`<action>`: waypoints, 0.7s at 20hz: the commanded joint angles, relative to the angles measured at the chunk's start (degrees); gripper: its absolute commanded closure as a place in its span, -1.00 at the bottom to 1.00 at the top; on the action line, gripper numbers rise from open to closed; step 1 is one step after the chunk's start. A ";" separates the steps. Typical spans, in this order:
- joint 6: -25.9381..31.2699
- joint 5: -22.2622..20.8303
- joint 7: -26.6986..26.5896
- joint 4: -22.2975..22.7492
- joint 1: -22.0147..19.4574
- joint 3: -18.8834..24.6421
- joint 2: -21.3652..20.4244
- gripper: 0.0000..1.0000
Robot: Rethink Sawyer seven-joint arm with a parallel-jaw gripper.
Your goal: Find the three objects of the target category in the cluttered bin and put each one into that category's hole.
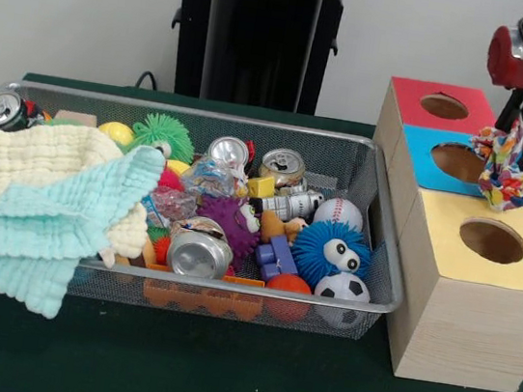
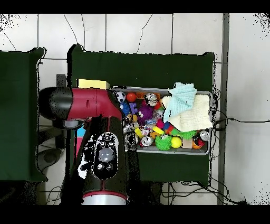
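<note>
In the front view we see a confetti wad (image 1: pixel 503 168) hanging over the blue-topped box (image 1: pixel 451 162) at the table's right edge, gripped at its top by the gripper's black fingers. Next, carry it to the yellow box's hole (image 1: pixel 492 240). Overhead, the arm (image 2: pixel 95 121) covers the boxes beside the wire bin (image 2: pixel 206 150).

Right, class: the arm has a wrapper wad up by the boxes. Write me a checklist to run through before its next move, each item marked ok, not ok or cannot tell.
1. Wad is lifted out of the wire bin: ok.
2. Wad is over the yellow-topped box's hole: not ok; in the front view it hangs by the blue-topped box.
3. Yellow hole is unblocked: ok.
4. Gripper's hold on the wad: ok; in the front view the fingers pinch its top.
5. More wads showing in the bin: cannot tell; cloths cover one end.
</note>
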 commanded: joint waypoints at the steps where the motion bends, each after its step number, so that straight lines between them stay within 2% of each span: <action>1: -4.52 0.73 14.96 -1.53 -0.84 0.46 3.58 1.00; 7: -3.75 1.04 16.38 -4.68 -0.26 0.22 5.43 1.00; 14: -4.10 1.36 20.41 -7.63 1.72 -1.01 7.37 1.00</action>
